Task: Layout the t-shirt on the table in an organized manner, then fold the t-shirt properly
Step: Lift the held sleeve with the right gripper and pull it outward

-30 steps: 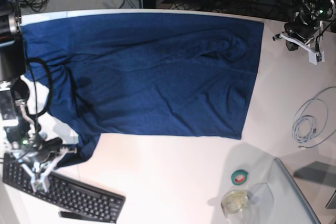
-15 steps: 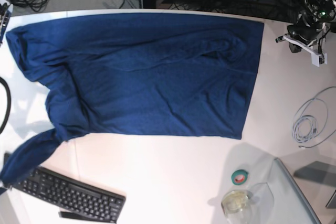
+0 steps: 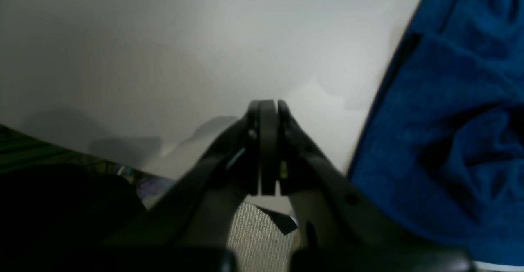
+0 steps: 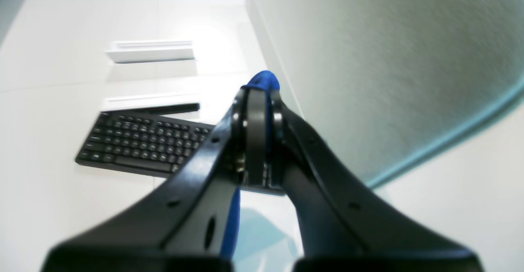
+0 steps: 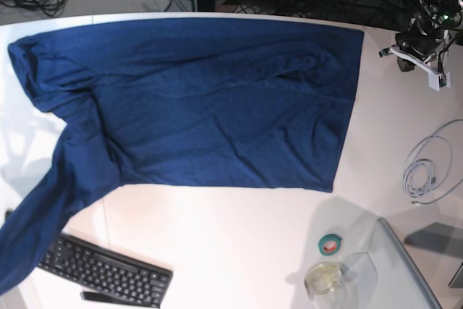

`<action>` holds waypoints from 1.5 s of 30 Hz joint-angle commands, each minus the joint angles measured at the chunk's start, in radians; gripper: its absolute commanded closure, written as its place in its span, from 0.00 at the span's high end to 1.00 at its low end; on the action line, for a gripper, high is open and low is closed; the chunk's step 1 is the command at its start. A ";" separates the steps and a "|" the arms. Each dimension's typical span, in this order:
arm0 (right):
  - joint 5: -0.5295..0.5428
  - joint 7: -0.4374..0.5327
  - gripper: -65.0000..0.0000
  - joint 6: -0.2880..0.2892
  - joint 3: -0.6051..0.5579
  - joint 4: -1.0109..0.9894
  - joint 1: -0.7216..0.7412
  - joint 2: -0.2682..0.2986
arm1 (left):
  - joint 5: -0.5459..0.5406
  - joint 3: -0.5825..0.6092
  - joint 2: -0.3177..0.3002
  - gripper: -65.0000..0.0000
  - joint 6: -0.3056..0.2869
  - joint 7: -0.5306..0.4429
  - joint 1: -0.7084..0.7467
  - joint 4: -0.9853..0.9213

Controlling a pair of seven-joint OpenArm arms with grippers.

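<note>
While the t-shirt (image 5: pixel 210 99) is spread on the tabletop (image 5: pixel 239 236), one sleeve is pinched in the closed right hand (image 4: pixel 258 100), lifted over the keyboard (image 5: pixel 105 269), left hand (image 3: pixel 266 108) closed on nothing.

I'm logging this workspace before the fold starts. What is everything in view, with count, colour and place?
t-shirt: one, navy, spread across the table's far half, one sleeve pulled toward the near left corner
table: one, white, under everything
keyboard: one, black, near left edge, partly under the sleeve
tape roll: one, green, near right
clear container: one, beside the tape
cable: one coil, pale grey, right side
grey panel: one, near right corner
left gripper: jaws shut, empty, beside the shirt's hem
right gripper: jaws shut on t-shirt fabric
</note>
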 commanded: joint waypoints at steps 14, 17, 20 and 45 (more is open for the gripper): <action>-0.005 0.109 0.00 0.067 0.006 -0.053 0.152 0.079 | -0.016 -0.006 -0.017 0.00 -0.005 -0.011 0.021 0.085; -0.005 0.109 0.00 0.067 0.005 -0.054 0.184 0.079 | -0.017 -0.006 -0.017 0.00 -0.005 -0.011 0.021 0.088; -0.005 0.109 0.00 0.068 -0.058 -0.056 0.233 0.079 | -0.017 -0.006 -0.017 0.00 -0.005 -0.011 0.021 0.088; -0.005 0.242 0.00 0.145 -0.273 -0.266 0.429 0.063 | -0.019 -0.006 -0.015 0.00 -0.005 -0.011 0.035 0.088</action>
